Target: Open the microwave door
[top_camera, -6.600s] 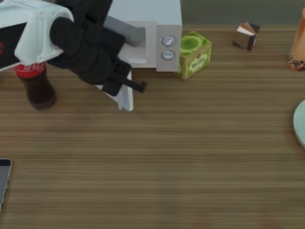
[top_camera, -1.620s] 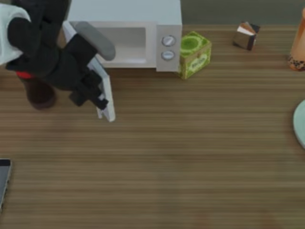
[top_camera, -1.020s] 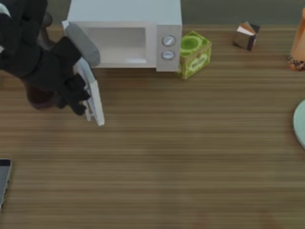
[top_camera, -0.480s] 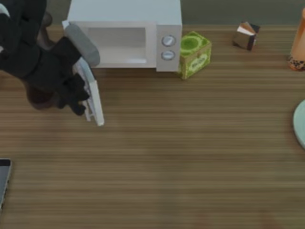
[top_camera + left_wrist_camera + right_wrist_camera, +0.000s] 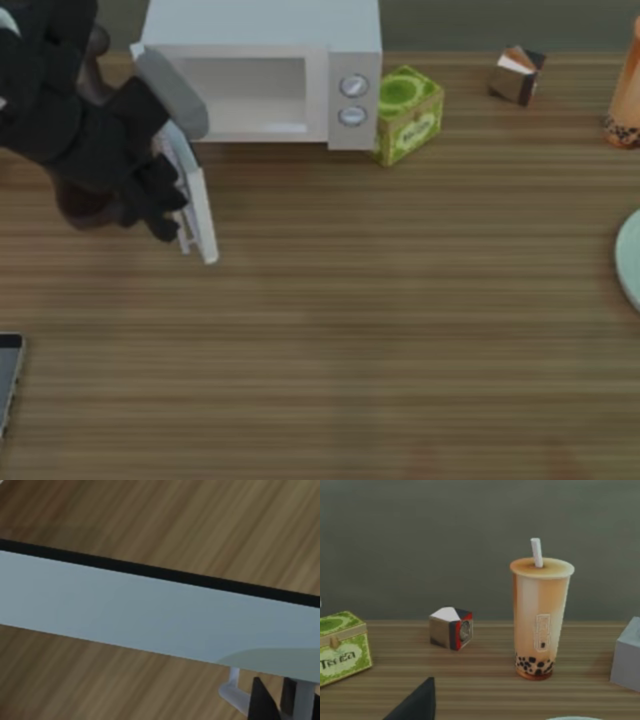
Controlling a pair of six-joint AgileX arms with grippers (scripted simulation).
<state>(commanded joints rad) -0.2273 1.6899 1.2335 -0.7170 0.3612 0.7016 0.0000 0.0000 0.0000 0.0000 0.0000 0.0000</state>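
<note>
The white microwave (image 5: 262,20) stands at the back left of the table, its cavity (image 5: 245,85) exposed. The microwave door (image 5: 200,205) is swung out toward the front left and shows edge-on from above. In the left wrist view it crosses the frame as a pale panel (image 5: 150,615). My left gripper (image 5: 172,222) is on the left, outer side of the door near its free end, shut on the door's white handle (image 5: 235,696). A dark corner of my right gripper (image 5: 417,705) shows in its wrist view; that arm is outside the top view.
A green-yellow tea box (image 5: 408,113) touches the microwave's right side. A small brown cube (image 5: 517,75) and a bubble tea cup (image 5: 540,620) stand at the back right. A cola bottle (image 5: 80,205) sits mostly hidden under my left arm. A phone (image 5: 8,380) lies at the left edge.
Over the earlier frames the door swung wider to the left with my left gripper on its handle. In the last second nothing has moved.
</note>
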